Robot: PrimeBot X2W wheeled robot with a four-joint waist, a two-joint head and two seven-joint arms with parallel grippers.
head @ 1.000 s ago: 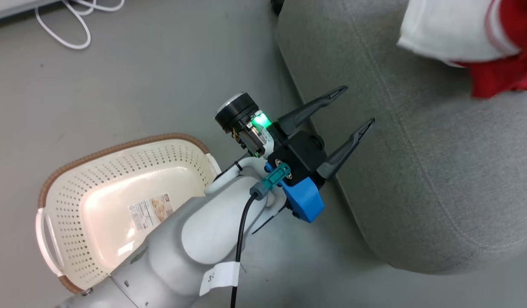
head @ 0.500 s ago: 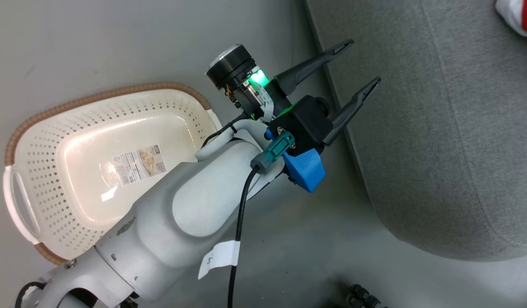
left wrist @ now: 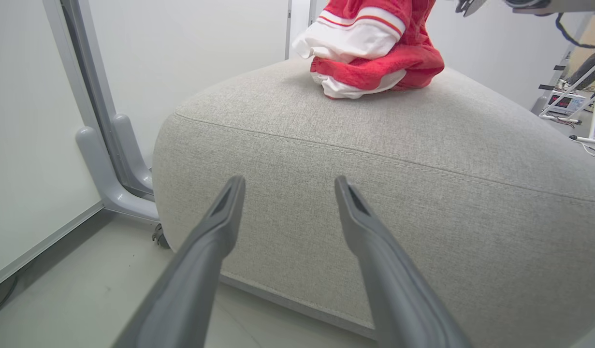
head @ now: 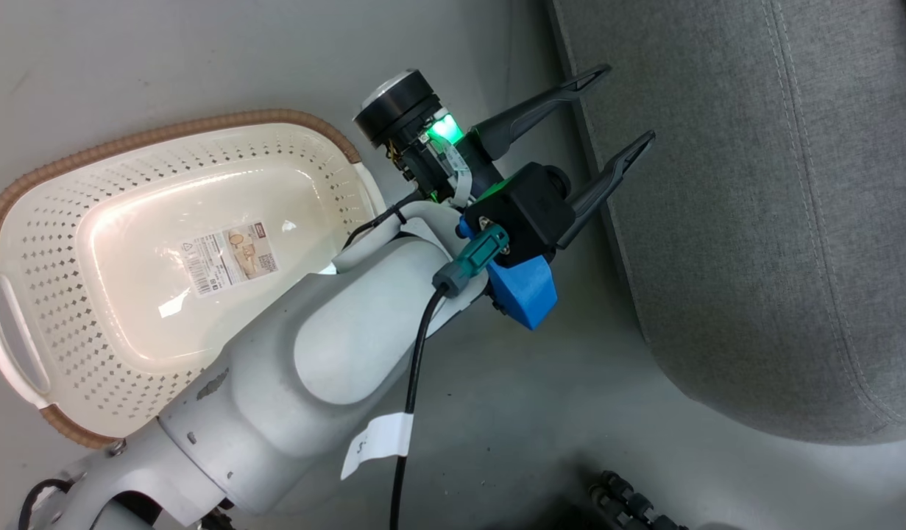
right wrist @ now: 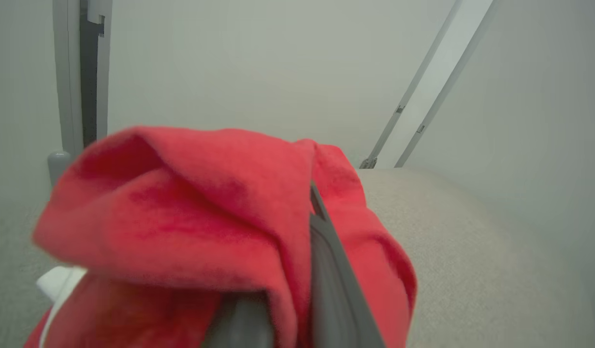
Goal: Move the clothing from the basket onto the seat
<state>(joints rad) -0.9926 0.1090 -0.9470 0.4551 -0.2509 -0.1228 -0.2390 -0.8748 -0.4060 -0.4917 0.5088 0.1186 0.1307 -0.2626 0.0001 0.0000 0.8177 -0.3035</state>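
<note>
Head view: left pincer [head: 629, 101] spread wide, empty, beside the seat [head: 754, 221]; basket [head: 165, 132] on the floor [head: 202, 59]. Left wrist view: clothing [left wrist: 374, 63] heaped atop the seat. Right wrist view: right pincer [right wrist: 304, 217] closed — gripping red clothing.

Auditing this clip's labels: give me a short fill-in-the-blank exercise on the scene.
1. The left tool is ___, holding nothing.
2. The right tool is shut on ___ clothing.
3. The basket beside the seat holds ___ clothing.
Missing: open; red; no.
</note>
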